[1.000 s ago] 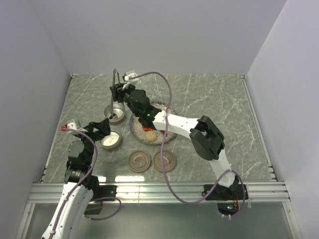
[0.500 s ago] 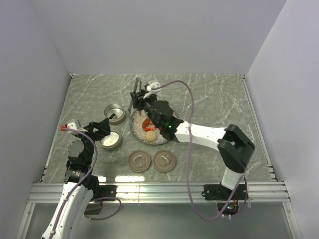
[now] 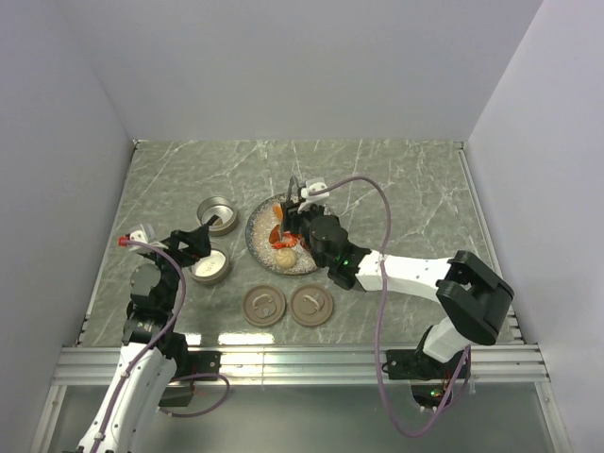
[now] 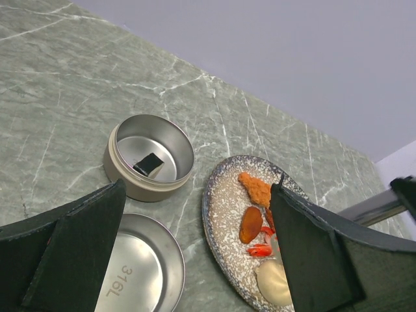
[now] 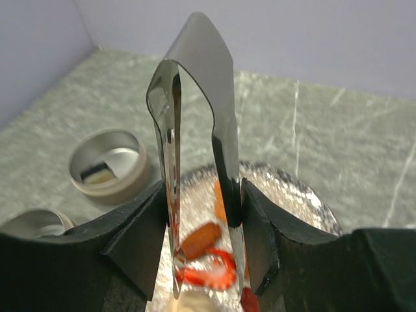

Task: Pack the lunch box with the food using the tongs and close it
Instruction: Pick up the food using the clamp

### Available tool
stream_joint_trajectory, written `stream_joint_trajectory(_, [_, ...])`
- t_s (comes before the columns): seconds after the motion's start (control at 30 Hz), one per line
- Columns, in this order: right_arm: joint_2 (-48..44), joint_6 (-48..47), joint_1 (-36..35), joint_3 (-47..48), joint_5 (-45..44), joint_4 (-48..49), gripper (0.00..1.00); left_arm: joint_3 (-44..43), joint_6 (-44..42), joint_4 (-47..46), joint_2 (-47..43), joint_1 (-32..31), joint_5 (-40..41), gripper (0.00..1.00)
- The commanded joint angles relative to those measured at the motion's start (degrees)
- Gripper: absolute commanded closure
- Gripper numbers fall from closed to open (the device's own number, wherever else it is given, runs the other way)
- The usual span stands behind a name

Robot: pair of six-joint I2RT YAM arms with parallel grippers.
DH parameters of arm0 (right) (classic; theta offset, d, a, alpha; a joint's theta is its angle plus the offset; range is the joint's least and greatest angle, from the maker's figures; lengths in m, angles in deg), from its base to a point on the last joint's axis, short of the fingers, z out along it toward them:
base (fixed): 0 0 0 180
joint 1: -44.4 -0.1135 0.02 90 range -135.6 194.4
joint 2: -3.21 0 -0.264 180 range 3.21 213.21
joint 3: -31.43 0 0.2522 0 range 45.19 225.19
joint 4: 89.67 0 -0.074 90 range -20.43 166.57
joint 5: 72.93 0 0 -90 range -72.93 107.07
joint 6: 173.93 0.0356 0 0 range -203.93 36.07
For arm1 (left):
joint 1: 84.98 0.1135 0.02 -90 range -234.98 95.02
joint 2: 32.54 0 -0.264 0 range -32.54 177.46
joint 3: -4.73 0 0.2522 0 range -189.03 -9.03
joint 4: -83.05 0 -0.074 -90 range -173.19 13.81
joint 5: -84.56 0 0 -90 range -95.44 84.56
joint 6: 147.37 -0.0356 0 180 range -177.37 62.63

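- Right hand [image 5: 201, 221] clenched the slim grey metal tongs [image 5: 195, 97] above the speckled round plate [image 4: 209, 214]; left hand [image 4: 195, 250] gaped, empty.
- Food pieces [image 4: 251, 224] lay on that one plate; two round steel tins [image 4: 130, 185], two brown round lids [image 3: 264, 306].
- Green marbled worktop [image 3: 406, 189], pale walls [image 3: 302, 66].

White arm shells [image 3: 411, 272], black joint housings [image 3: 477, 302], lilac looping cables [image 3: 381, 316]

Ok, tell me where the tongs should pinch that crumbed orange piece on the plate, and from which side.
Pinch the crumbed orange piece across its narrow middle, coming down from above with the tongs. It lies flat and elongated on the plate, long sides seemingly free; the darker orange piece sits off one end.
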Motion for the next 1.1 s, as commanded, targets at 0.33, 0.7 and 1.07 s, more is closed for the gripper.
stream_joint_trajectory(0.33, [-4.39, 1.98, -4.17, -3.43, -7.31, 1.67, 0.45, -0.89, 0.73, -3.88, 1.85, -0.02, -2.16, 0.01])
stream_joint_trajectory(0.7, [-8.87, 1.37, -5.75, -6.51, -9.51, 2.11, 0.45, -0.80, 0.73, -3.79, 1.32, -0.02, -1.89, 0.00])
stream_joint_trajectory(1.07, [-7.13, 2.51, -7.07, -5.20, -8.01, 1.16, 0.45, -0.71, 0.82, -3.71, 1.41, -0.02, -2.16, 0.01])
